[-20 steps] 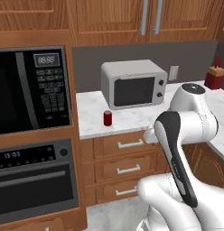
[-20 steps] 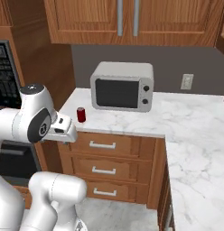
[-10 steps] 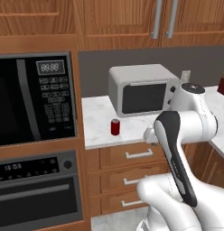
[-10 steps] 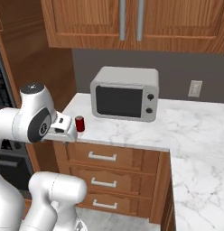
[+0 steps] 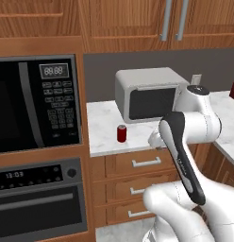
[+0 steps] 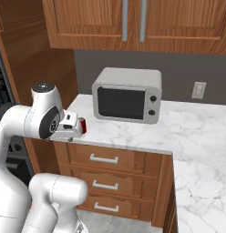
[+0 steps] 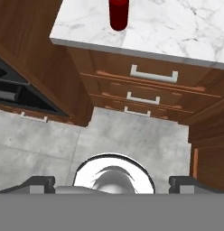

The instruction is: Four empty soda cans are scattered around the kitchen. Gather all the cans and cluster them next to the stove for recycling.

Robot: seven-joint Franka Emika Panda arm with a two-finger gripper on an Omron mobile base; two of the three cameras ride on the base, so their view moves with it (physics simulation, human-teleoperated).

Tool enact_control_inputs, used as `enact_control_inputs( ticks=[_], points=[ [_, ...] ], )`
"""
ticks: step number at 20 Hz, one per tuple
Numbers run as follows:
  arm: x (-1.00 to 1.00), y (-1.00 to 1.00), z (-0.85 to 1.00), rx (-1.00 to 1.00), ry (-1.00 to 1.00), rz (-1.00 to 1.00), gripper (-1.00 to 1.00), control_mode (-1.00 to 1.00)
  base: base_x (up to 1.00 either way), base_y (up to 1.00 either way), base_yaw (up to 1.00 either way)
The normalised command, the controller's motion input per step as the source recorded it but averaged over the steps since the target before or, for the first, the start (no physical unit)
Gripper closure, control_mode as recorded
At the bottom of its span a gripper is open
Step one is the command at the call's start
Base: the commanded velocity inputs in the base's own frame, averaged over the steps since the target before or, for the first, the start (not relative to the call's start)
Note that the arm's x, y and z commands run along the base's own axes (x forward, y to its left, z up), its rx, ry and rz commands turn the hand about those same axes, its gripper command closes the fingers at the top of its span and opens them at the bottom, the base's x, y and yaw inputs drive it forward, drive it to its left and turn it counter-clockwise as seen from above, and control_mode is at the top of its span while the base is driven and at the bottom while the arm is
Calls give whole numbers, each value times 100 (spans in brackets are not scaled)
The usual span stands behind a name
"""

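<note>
One soda can (image 5: 121, 133), red with a pale top, stands upright on the white marble counter (image 5: 104, 137) near its front edge, left of the white microwave. In the right base view the soda can (image 6: 83, 125) peeks out just behind my hand (image 6: 68, 129). The hand view looks down past the counter's edge, with the soda can (image 7: 119, 13) at the top. My gripper (image 7: 112, 184) is open, its fingertips (image 7: 39, 182) far apart with nothing between them, held well short of the can in front of the counter. The stove is out of view.
A white microwave (image 5: 148, 94) sits at the back of the counter. A tall wooden cabinet with a built-in black microwave (image 5: 36, 106) and oven (image 5: 38, 201) bounds the counter on the left. Drawers (image 7: 152, 76) sit below, and wall cabinets (image 6: 133, 20) hang above.
The base has driven, so the whole scene shifted: the counter, can and microwave now look closer and sit further right in both base views. The gripper stayed open.
</note>
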Motion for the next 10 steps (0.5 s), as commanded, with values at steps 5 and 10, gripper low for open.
enact_control_inputs(
  ticks=[5, 10],
  points=[
    [51, 0, 0, 1, 7, 4, -100, -100, 0, 0, 0],
    [42, 10, -2, 0, 3, 0, -100, -100, 0, 0, 0]
  ],
)
